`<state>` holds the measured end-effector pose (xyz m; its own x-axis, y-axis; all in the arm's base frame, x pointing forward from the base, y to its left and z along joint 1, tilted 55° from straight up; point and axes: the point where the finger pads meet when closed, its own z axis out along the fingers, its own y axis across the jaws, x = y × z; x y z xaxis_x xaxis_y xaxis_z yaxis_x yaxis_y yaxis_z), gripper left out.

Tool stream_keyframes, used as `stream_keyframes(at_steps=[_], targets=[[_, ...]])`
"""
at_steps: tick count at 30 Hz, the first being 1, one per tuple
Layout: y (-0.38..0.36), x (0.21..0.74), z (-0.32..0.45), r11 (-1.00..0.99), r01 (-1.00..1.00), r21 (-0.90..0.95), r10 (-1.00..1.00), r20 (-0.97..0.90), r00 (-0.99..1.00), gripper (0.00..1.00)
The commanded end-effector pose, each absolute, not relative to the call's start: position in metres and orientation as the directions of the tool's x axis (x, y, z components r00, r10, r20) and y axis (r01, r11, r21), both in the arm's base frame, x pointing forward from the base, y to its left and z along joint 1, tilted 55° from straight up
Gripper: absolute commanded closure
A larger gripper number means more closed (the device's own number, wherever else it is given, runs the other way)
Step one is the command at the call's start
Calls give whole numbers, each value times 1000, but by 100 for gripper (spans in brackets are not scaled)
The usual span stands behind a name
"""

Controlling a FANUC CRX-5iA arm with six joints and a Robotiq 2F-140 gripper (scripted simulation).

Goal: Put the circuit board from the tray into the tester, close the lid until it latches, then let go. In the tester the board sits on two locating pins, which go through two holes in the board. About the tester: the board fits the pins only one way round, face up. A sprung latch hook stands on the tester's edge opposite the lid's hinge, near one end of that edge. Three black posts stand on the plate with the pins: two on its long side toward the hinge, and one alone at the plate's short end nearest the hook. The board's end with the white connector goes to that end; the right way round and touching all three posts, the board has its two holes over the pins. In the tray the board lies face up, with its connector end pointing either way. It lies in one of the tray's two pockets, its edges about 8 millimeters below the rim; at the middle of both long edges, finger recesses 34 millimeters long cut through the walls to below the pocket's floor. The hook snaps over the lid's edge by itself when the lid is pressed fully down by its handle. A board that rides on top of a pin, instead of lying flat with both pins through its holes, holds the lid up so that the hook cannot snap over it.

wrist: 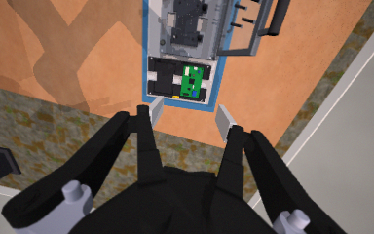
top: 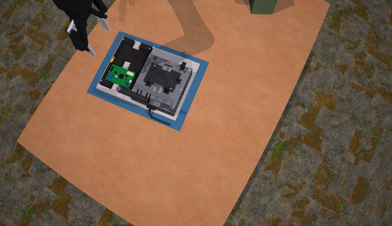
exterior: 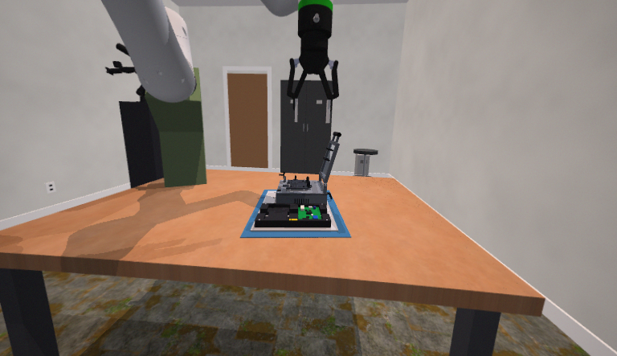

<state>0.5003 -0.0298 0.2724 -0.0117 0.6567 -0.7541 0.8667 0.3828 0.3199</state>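
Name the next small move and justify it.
Probably bring the end effector over the circuit board, then descend: its parted fingers hold nothing and hang high, off to one side, while the board lies in the tray and the tester's lid stands raised.

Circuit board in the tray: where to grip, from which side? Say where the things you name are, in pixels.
Probably both long edges of the circuit board (top: pixel 120 76) (exterior: pixel 309 212) (wrist: pixel 191 82) at their middles, from straight above: it lies flat, and the finger recesses (top: pixel 126 65) (wrist: pixel 177 79) open there.
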Motion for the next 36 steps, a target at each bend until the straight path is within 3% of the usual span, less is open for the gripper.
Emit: stream_keyframes(at_steps=[1, 22, 36], targets=[[-30, 500, 273, 383, 866, 320, 657, -754, -12, 42], [-30, 500, 273, 401, 866, 300, 646, -762, -35, 42], [-30, 500, 273, 591, 806, 33, 479, -818, -318, 42]])
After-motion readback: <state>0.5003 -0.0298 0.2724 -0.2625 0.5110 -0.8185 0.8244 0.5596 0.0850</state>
